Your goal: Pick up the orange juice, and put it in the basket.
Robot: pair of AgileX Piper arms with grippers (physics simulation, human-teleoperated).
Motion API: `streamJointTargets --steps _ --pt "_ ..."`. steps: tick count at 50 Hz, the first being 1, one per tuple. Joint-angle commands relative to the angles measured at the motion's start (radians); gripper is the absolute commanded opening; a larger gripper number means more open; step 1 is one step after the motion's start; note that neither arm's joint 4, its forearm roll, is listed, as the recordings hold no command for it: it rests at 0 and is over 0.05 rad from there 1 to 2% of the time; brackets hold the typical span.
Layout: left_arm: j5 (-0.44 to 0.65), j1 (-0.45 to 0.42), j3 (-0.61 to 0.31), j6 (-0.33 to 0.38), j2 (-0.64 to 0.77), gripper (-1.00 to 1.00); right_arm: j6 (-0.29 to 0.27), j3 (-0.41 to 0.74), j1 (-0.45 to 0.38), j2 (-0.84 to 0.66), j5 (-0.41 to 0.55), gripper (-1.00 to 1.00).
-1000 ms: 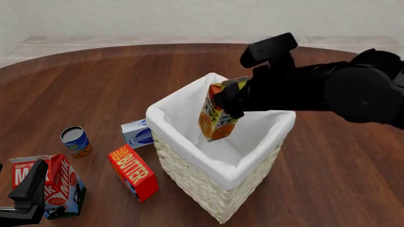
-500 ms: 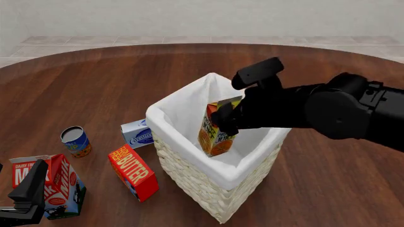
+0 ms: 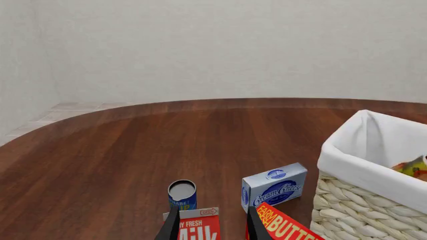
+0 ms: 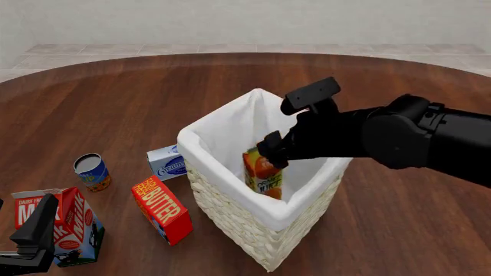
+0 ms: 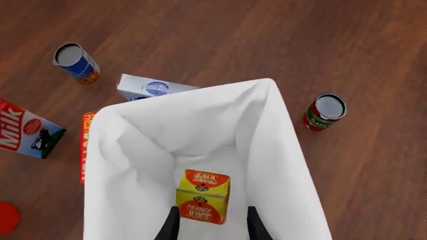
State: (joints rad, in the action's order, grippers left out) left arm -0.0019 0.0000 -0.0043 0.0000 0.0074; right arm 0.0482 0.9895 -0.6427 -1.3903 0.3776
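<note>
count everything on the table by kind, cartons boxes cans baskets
Cartons: 2, the orange juice down in the basket and the milk
Boxes: 2, the butter and the cream cheese
Cans: 2, a blue can and a red can
Baskets: 1, the basket
Total: 7

The basket (image 4: 265, 230) is set near the middle of the table (image 4: 115, 98), with the orange juice (image 4: 263, 172) contained inside it and the right gripper (image 4: 270, 150) positioned above its opening. To the basket's left, the cream cheese box (image 4: 167, 163) is placed just beside its wall, the butter box (image 4: 161, 210) nearer the camera, the blue can (image 4: 92, 172) further left, and the milk carton (image 4: 61, 224) at the near left corner beside the left gripper (image 4: 31, 241). A second can (image 5: 323, 112) is found on the basket's far side, seen only in the right wrist view.
</note>
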Motion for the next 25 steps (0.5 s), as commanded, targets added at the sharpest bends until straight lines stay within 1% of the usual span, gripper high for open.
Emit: streamJointTargets --steps 1,17,25 --pt "0.000 0.000 0.000 0.000 0.000 1.00 0.004 -0.003 0.000 -0.001 -0.002 1.00" --pt "0.000 0.000 0.000 0.000 0.000 1.00 -0.001 0.011 -0.001 0.003 0.003 1.00" --pt "0.000 0.000 0.000 0.000 0.000 1.00 0.002 0.019 -0.018 0.026 0.017 1.00"
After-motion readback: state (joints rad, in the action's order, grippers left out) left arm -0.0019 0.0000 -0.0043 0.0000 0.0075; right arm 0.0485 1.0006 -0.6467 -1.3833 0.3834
